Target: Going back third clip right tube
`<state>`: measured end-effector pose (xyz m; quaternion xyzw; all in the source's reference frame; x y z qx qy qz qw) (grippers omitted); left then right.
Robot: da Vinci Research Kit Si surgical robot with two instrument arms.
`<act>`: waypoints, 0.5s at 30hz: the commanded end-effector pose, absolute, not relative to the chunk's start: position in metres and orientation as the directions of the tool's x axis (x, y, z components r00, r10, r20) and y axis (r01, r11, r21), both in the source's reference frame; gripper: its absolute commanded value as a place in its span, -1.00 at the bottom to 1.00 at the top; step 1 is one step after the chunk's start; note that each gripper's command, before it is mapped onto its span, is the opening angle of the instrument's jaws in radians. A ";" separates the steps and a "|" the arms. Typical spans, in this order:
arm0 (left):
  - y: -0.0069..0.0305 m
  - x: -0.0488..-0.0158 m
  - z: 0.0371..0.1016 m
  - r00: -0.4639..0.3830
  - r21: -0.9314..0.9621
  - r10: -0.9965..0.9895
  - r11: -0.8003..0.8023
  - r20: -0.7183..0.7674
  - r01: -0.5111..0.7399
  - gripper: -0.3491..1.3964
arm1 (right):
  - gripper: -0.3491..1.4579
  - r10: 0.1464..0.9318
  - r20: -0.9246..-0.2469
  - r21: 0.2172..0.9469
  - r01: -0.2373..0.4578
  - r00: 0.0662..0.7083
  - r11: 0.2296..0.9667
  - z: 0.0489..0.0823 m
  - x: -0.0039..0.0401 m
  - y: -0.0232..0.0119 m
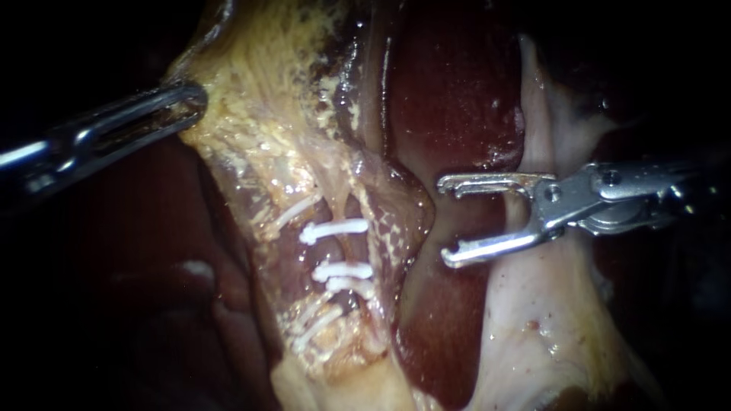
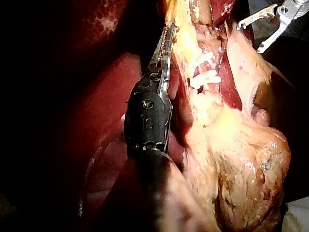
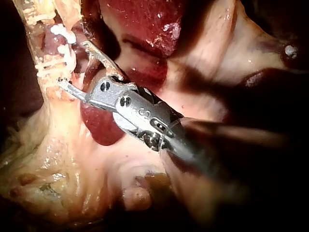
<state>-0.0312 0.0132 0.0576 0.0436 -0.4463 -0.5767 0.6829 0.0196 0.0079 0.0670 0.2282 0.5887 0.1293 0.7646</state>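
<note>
Endoscope view: The left instrument has its jaws clamped on the edge of the fatty tissue, in the upper left of the view. Three white clips sit across a tube at centre, one above and two close together below. The right instrument is just beside the clipped tube, on its right. Its jaws are apart and empty, over the dark red liver.

Left wrist view: The left instrument has its jaws together along the fatty tissue. The clips lie just beside its tip. The right instrument is beyond them, spread and clear of tissue.

Right wrist view: The right instrument has its jaws wide apart with nothing between them. The clips lie just ahead of its tips, and I cannot tell whether they touch.
</note>
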 end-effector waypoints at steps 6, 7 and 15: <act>0.0137 -0.0352 0.0601 -0.053 0.589 -0.832 0.344 0.552 0.731 -1.00 | 0.05 0.465 -0.842 0.500 0.074 0.274 0.863 0.0674 0.0197 0.0077; 0.0136 -0.0361 0.0606 -0.051 0.591 -0.833 0.347 0.551 0.728 -1.00 | 0.05 0.465 -0.842 0.501 0.077 0.274 0.862 0.0674 0.0197 0.0077; 0.0133 -0.0381 0.0619 -0.032 0.591 -0.840 0.354 0.542 0.725 -1.00 | 0.05 0.465 -0.842 0.501 0.077 0.274 0.862 0.0673 0.0197 0.0076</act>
